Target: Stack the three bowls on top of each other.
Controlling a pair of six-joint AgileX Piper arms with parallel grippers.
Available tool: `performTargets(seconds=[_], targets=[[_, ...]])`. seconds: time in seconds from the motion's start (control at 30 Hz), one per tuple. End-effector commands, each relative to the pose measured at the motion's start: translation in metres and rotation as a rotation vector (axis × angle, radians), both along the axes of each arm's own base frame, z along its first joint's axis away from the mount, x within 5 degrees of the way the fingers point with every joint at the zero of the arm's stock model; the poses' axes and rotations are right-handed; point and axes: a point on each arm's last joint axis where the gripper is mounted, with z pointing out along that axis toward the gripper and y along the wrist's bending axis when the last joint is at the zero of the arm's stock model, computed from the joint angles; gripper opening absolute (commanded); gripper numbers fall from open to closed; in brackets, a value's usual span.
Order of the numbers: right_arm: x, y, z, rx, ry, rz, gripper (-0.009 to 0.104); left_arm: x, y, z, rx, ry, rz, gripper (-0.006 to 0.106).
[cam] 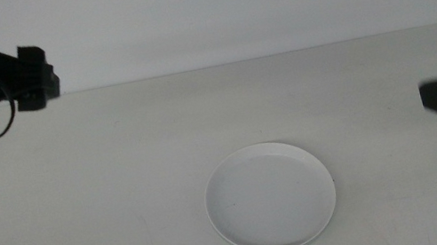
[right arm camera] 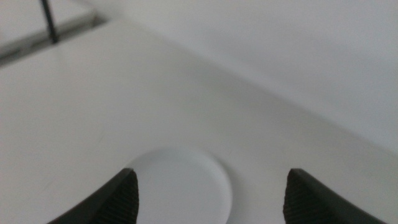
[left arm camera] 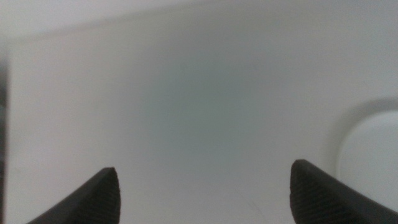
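white bowl: a shallow, round, plate-like dish with a low rim and a smooth, matte surface, lying on the near part of the table, slightly right of centre. a second thin edge shows beneath its near rim, so it appears to rest on another dish; how many lie under it cannot be told. the table is plain, pale and flat, meeting a pale wall at its far side. left gripper: raised over the far left of the table, well apart from the bowl, its two dark, finely textured jaws spread wide and holding nothing; the bowl's rim shows just beside one jaw in its wrist view. right gripper: at the right edge, well apart from the bowl, jaws likewise spread wide and empty, touching nothing.
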Motion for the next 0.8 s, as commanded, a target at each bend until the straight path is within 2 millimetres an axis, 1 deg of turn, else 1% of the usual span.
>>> performTargets(seconds=[0.0, 0.03, 0.13, 0.23, 0.3, 0.4, 0.47, 0.53, 0.6, 0.7, 0.77], targets=[[0.013, -0.001, 0.016, 0.065, -0.114, -0.067, 0.059, -0.002, 0.003, 0.023, -0.012, -0.153, 0.000, 0.094], [0.018, 0.000, 0.016, 0.080, -0.103, -0.084, 0.059, -0.001, 0.003, 0.023, -0.007, -0.158, -0.002, 0.094], [0.042, 0.002, 0.015, 0.097, -0.025, -0.146, 0.059, 0.001, 0.003, 0.023, 0.015, -0.172, -0.011, 0.094], [0.073, 0.000, 0.015, 0.099, 0.041, -0.221, 0.059, 0.002, 0.007, 0.027, 0.013, -0.208, 0.000, 0.094], [0.091, -0.007, 0.018, 0.091, 0.077, -0.272, 0.059, 0.002, 0.014, 0.029, 0.005, -0.221, 0.027, 0.094], [0.107, -0.024, 0.025, 0.067, 0.101, -0.344, 0.059, -0.002, 0.029, 0.033, -0.018, -0.216, 0.090, 0.094], [0.109, -0.037, 0.029, 0.081, 0.093, -0.400, 0.059, -0.011, 0.038, 0.037, -0.024, -0.210, 0.122, 0.094], [0.104, -0.048, 0.030, 0.093, 0.094, -0.445, 0.059, -0.025, 0.043, 0.040, -0.024, -0.224, 0.122, 0.092], [0.095, -0.055, 0.029, 0.082, 0.086, -0.465, 0.059, -0.039, 0.044, 0.039, -0.022, -0.256, 0.113, 0.090], [0.075, -0.055, 0.022, 0.083, 0.042, -0.468, 0.059, -0.062, 0.047, 0.030, -0.034, -0.312, 0.106, 0.090], [0.061, -0.056, 0.012, 0.091, 0.000, -0.478, 0.059, -0.078, 0.048, 0.017, -0.053, -0.347, 0.098, 0.090]])
